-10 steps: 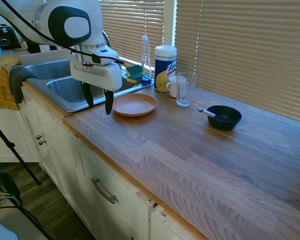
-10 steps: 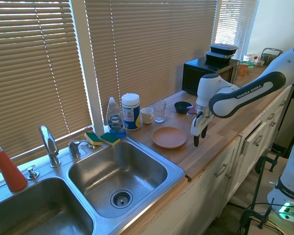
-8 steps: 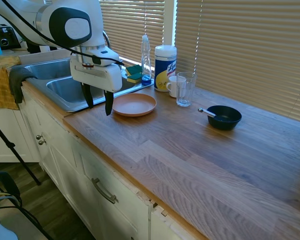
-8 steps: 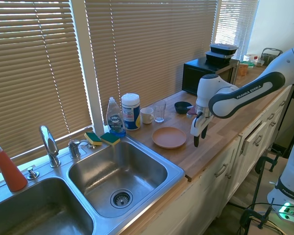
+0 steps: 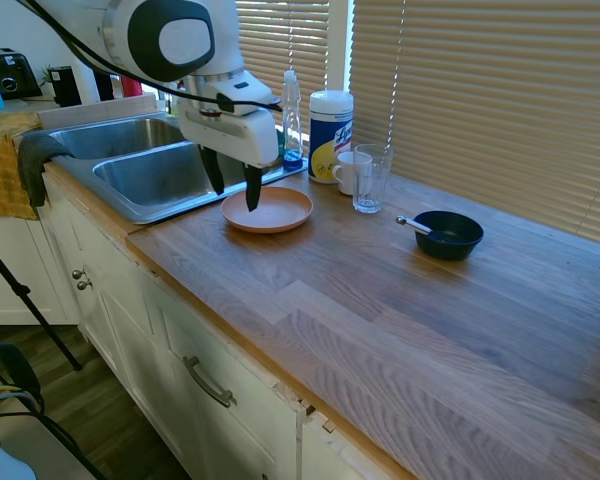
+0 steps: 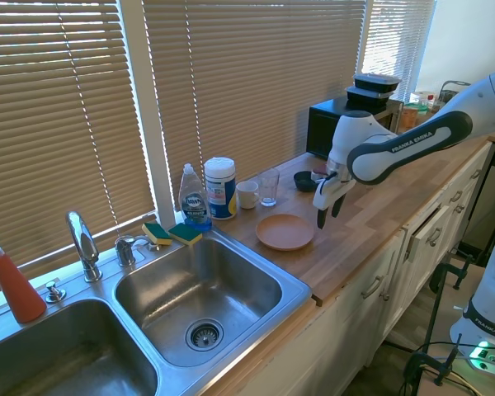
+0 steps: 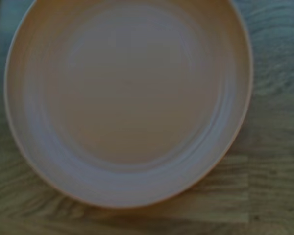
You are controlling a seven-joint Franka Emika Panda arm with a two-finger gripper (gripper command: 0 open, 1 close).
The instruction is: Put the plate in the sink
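The salmon-orange plate (image 5: 276, 211) (image 6: 285, 232) lies flat on the wooden counter, just beside the sink's rim (image 5: 132, 214). It fills the wrist view (image 7: 127, 98), seen from straight above. My gripper (image 5: 232, 183) (image 6: 327, 213) hangs open well above the plate's edge on the side away from the window, with nothing between its dark fingers. The stainless double-basin sink (image 6: 256, 266) has nothing in its basins.
On the counter beyond the plate are a dark bowl with a spoon (image 5: 448, 234), a glass (image 5: 369, 178), a white mug (image 5: 346, 172), a wipes canister (image 5: 330, 122) and a soap bottle (image 5: 292, 118). Sponges (image 6: 173, 233) and the faucet (image 6: 82, 243) sit behind the sink.
The gripper has moved a little toward the window and now hangs over the plate. It stays open. The plate has not moved.
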